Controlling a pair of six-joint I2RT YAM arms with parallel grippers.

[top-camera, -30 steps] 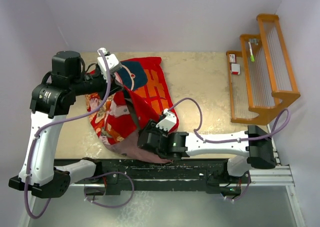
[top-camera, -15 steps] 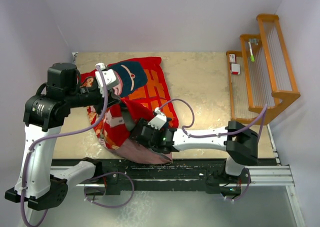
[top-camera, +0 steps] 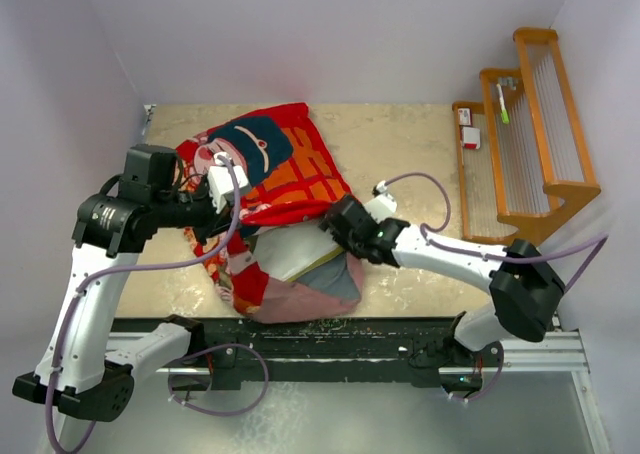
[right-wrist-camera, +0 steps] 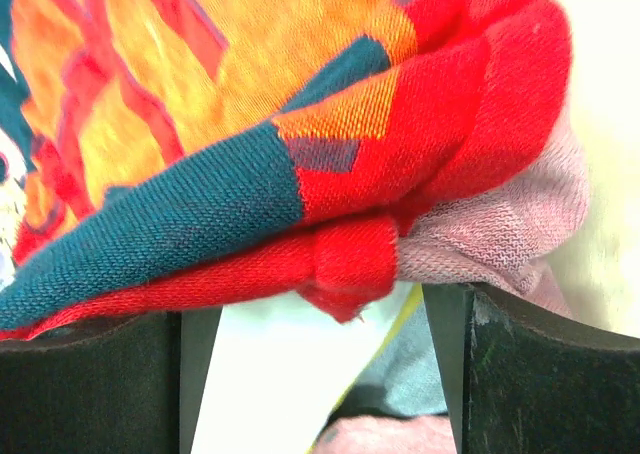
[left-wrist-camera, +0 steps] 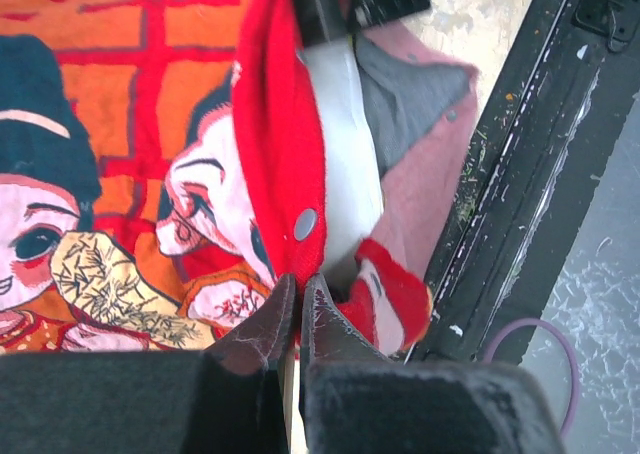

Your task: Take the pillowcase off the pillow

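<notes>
Right claw (top-camera: 338, 217) swung to pillowcase (top-camera: 295, 174) right edge, jaws wide | pillow (top-camera: 300, 261) now exposed | left claw (left-wrist-camera: 298, 296) closed, seemingly pinching hem

The pillowcase (top-camera: 270, 164) is red-orange, printed with 2 dark-haired cartoon faces, a fan and orange blocks. It lies rumpled on the left half of the table (top-camera: 420, 154), reaching from the far edge almost to the near edge. Its far part is still plump and filled. At its near end the mouth gapes and the cloth is folded back, so the faded pinkish inside shows by the near edge. A round silver snap (left-wrist-camera: 305, 224) sits on the red hem. The pillow (top-camera: 300, 259), white with a thin yellow line, shows only through that mouth; the rest stays covered.
</notes>
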